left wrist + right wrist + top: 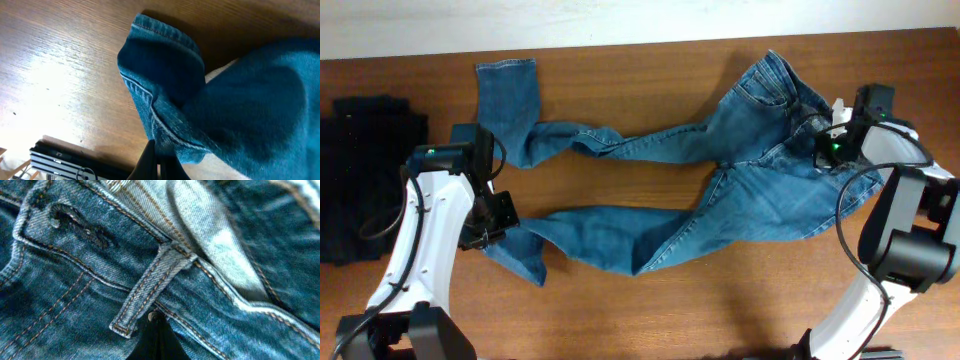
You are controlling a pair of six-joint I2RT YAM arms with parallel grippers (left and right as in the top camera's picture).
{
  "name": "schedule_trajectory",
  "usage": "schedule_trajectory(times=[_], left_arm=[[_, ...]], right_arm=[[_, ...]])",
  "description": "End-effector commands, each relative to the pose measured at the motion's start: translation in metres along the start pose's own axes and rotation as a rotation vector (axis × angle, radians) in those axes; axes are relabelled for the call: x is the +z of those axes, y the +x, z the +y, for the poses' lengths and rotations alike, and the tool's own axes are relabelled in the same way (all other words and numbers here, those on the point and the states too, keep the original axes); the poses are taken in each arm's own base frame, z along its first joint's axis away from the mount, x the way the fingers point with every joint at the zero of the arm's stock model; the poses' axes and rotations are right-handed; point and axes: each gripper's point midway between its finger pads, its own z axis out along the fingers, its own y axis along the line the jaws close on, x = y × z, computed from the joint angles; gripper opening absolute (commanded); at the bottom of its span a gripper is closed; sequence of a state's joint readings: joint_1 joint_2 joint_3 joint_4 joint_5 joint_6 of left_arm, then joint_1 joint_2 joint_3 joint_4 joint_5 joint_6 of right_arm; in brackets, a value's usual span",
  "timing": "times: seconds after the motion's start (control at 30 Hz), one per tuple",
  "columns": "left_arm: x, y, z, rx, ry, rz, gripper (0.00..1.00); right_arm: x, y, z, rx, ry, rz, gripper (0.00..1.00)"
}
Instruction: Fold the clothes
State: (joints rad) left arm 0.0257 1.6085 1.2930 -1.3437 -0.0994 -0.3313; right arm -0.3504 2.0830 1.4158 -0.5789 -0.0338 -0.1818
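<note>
Denim in medium blue sprawls across the wooden table (650,320). It is one pair of jeans (720,190), with the waistband near the right edge and two long legs running left. The far leg ends in a cuff (506,75) near the back edge, and the near leg ends at the front left.

The left gripper (503,215) sits at the end of the near leg. Its wrist view shows the fingers pressed together on a bunched fold of cloth just behind the stitched hem (162,35). The right gripper (828,148) is at the waist with its fingers closed, pinching the waistband right under one belt loop (150,292).

The cloth looks limp yet fairly heavy. It will probably sag between two holds and drag on the wood rather than slide, and nothing about it seems fragile. The doubled seams, hems and waistband look thicker and stiffer than the rest, so they are likely the surest places to grip. A pinch in mid-leg would probably gather only one layer.

Count: one pair of jeans, two legs, two grippers. One black folded garment pile (365,170) lies at the left edge, apart from the denim.
</note>
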Motion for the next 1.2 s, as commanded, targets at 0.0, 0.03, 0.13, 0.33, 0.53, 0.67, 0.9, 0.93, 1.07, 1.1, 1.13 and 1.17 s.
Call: schedule_trajectory(times=[0.0,0.03,0.13,0.33,0.53,0.67,0.9,0.93,1.07,1.1,1.13,1.17], left_arm=[[0.003,0.003,-0.005,0.014,0.026,0.022,0.00],[0.003,0.003,-0.008,0.018,0.041,0.025,0.01],[0.002,0.003,-0.018,0.054,0.099,0.027,0.01],[-0.002,0.008,-0.045,0.150,0.213,0.035,0.01],[-0.004,0.012,-0.061,0.253,0.225,0.018,0.01],[-0.004,0.010,-0.065,0.269,0.228,0.005,0.01],[-0.005,0.017,-0.067,0.287,0.244,0.030,0.02],[-0.005,0.019,-0.066,0.286,0.244,0.042,0.02],[-0.005,0.026,-0.064,0.285,0.243,0.070,0.08],[-0.005,0.026,-0.064,0.284,0.241,0.073,0.10],[-0.005,0.025,-0.061,0.279,0.233,0.069,0.13],[-0.004,0.021,-0.058,0.269,0.221,0.057,0.15]], right_arm=[[0.020,0.010,-0.033,0.054,0.140,0.028,0.04],[0.019,0.009,-0.038,0.064,0.146,0.018,0.04],[0.021,0.009,-0.057,0.110,0.162,0.001,0.04],[0.026,0.029,-0.107,0.290,0.193,0.008,0.04],[0.034,0.058,-0.138,0.431,0.196,0.054,0.04],[0.029,0.076,-0.164,0.542,0.240,0.074,0.04],[0.017,0.103,-0.198,0.704,0.270,0.104,0.04],[0.015,0.105,-0.203,0.720,0.270,0.105,0.04],[0.006,0.109,-0.218,0.760,0.270,0.102,0.04],[0.005,0.109,-0.220,0.767,0.267,0.099,0.04],[0.005,0.108,-0.220,0.772,0.257,0.092,0.04],[0.005,0.106,-0.220,0.774,0.246,0.087,0.04]])
